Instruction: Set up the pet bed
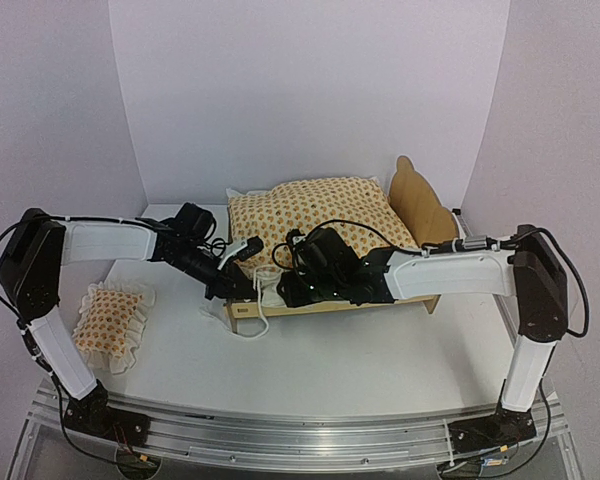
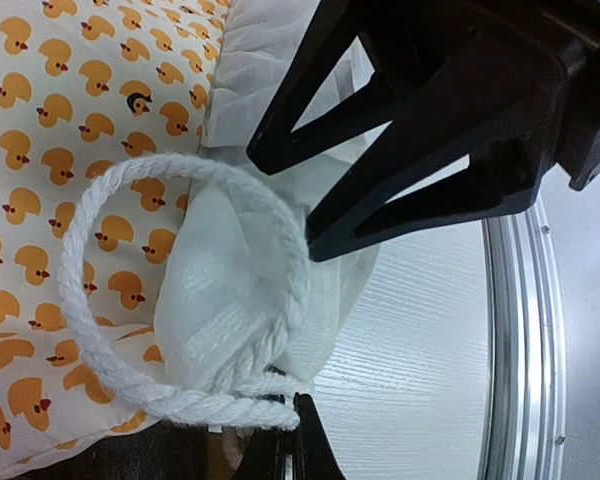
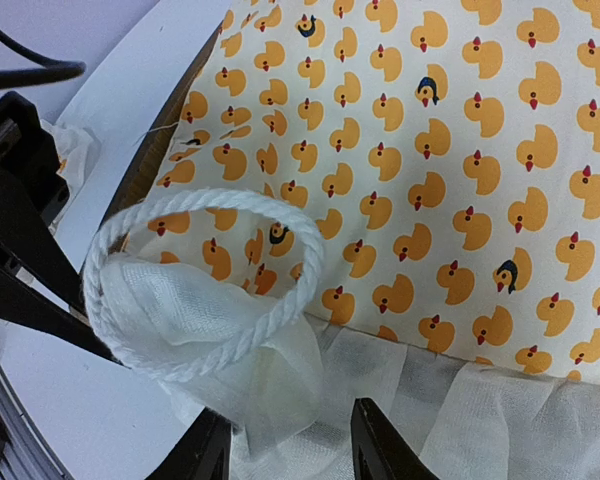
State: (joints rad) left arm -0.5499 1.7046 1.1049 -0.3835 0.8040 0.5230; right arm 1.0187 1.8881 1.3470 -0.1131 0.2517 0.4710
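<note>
The left tool (image 2: 288, 425) looks nearly closed, pinching the white rope tie (image 2: 195, 405) where its loop meets the gauze ruffle (image 2: 230, 290), though the contact itself sits at the frame edge. The right tool (image 3: 290, 410) is open and holds nothing, with loose ruffle lying between its fingers and the loop just ahead. Both meet at the foot corner of the duck-print cushion (image 1: 320, 215). The cushion lies in the pet bed (image 1: 330, 308), which stands mid-surface with its scalloped headboard (image 1: 418, 200) toward the right arm. The step appears to be securing or tidying this corner tie. To do it well, the right tool should probably close on the rope alone, since gauze caught along with it would bunch the ruffle and drag the cushion askew. Any pull is better kept short and along the rail, because the light plywood frame seems likely to slide. With the tools this close, one should hold steady while the other works. The small matching pillow (image 1: 110, 318) lies well apart near the left arm, on a white wood-grain surface (image 1: 330, 370). Plain pale walls (image 1: 310, 90) close it in on three sides, and a metal mounting rail (image 1: 300, 432) runs along the near edge.
</note>
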